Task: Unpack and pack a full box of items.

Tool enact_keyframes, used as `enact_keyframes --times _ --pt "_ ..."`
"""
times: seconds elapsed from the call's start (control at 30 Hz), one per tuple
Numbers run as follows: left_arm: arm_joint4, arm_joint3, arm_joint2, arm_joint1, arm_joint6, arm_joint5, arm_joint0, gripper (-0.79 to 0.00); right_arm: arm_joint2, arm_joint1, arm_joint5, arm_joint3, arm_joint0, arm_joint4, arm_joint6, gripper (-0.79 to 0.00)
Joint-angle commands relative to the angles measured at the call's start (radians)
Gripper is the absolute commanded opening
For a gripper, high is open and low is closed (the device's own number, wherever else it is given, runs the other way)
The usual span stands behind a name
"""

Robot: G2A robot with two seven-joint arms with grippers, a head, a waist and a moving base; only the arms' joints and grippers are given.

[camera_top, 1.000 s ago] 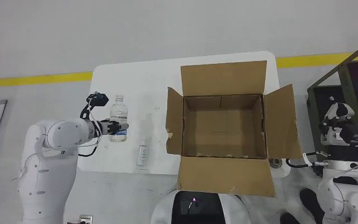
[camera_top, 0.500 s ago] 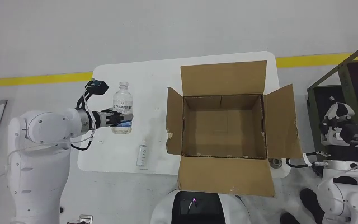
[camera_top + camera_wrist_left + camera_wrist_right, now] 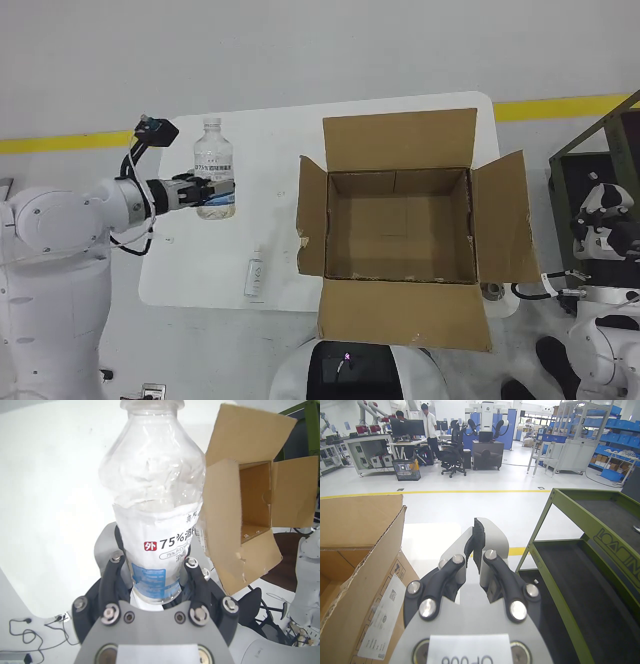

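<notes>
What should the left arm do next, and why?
Probably carry the bottle sideways toward the open box. The left gripper is shut on the bottle's lower half, off to the box's side, and the box looks empty, so packing seems likeliest.

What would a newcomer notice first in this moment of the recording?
The big open cardboard box on the right half of the table draws the eye, its flaps spread and its floor bare. To its left, the left gripper holds a clear labelled bottle by its lower end over the table. A smaller bottle lies near the table's front edge.
</notes>
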Motion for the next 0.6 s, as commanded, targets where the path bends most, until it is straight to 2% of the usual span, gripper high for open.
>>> enact_keyframes --times 0.0,0.17,0.47,0.57 --pt "-0.057 0.001 0.016 0.001 -0.002 -0.001 -0.032 -0.785 0.0 0.0 0.0 0.0 0.0 0.0 0.0 -0.785" --pt "-0.211 0.015 0.088 -0.002 0.013 -0.014 -0.109 -0.785 0.0 0.0 0.0 0.0 0.0 0.0 0.0 -0.785" --pt "-0.414 0.069 0.291 -0.018 0.035 -0.069 -0.24 -0.785 0.0 0.0 0.0 0.0 0.0 0.0 0.0 -0.785" --pt "-0.42 0.076 0.304 -0.019 0.029 -0.08 -0.249 -0.785 0.0 0.0 0.0 0.0 0.0 0.0 0.0 -0.785"
